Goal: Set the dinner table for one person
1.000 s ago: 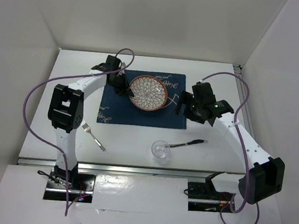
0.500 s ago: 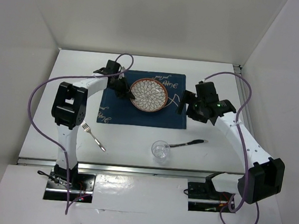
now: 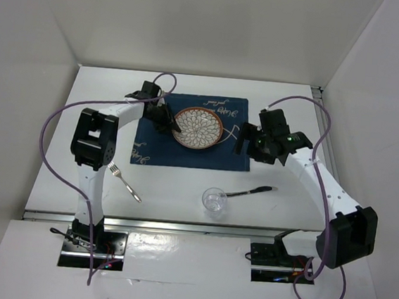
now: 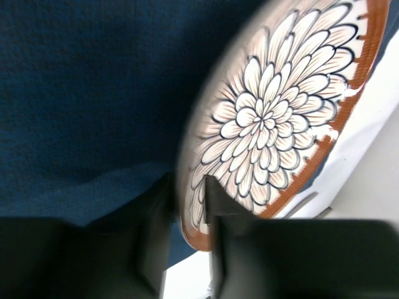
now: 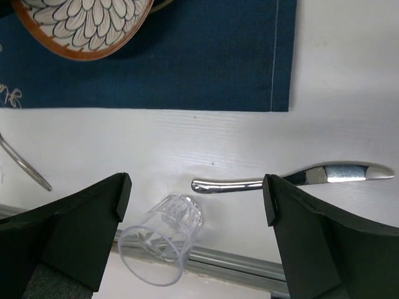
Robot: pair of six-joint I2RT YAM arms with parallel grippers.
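White surface (image 3: 174, 189), railed in aluminium along its near edge, spread beneath both arms and bearing every item. A patterned plate (image 3: 197, 126) is seen on the navy cloth (image 3: 157, 152). Its left rim is straddled by the left pincer (image 4: 187, 187), set narrow — whether it is gripped cannot be told. The right pincer (image 5: 194, 193) is held wide and empty above a clear glass (image 5: 161, 240) and a silver utensil (image 5: 224, 185). A fork (image 3: 124, 182) is laid left of the glass — off the cloth.
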